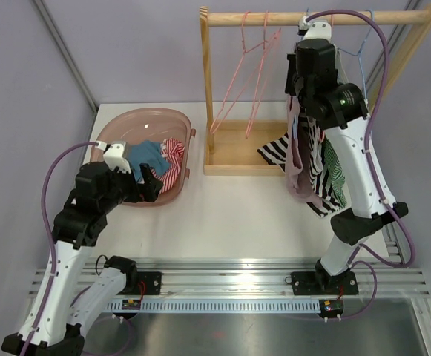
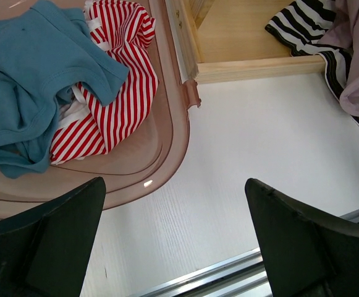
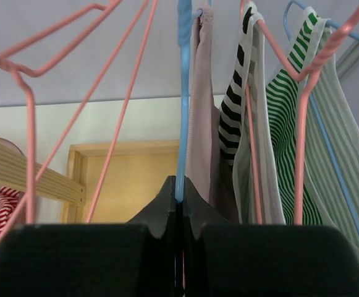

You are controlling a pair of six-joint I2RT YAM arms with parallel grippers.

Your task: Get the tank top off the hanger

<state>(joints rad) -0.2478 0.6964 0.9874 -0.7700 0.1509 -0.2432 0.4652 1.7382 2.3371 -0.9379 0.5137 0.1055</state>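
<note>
A mauve tank top [image 3: 202, 124] hangs on a blue wire hanger [image 3: 183, 93] on the wooden rack's rail [image 1: 274, 17]. It shows as the pale pink garment [image 1: 295, 167] at the left of the hanging clothes. My right gripper [image 3: 180, 187] is shut on the blue hanger's vertical wire, just left of the tank top's strap. Low at the left, my left gripper [image 2: 174, 185] is wide open with nothing between its fingers. It hangs over the white table beside the pink basin [image 2: 167, 148].
A black-and-white striped top [image 3: 232, 111] and a green striped top [image 3: 284, 124] hang on a pink and a blue hanger, respectively, just right of the tank top. Empty pink hangers [image 3: 31, 148] hang to its left. The basin [image 1: 178, 122] holds a blue garment [image 2: 25, 80] and a red striped one [image 2: 120, 93].
</note>
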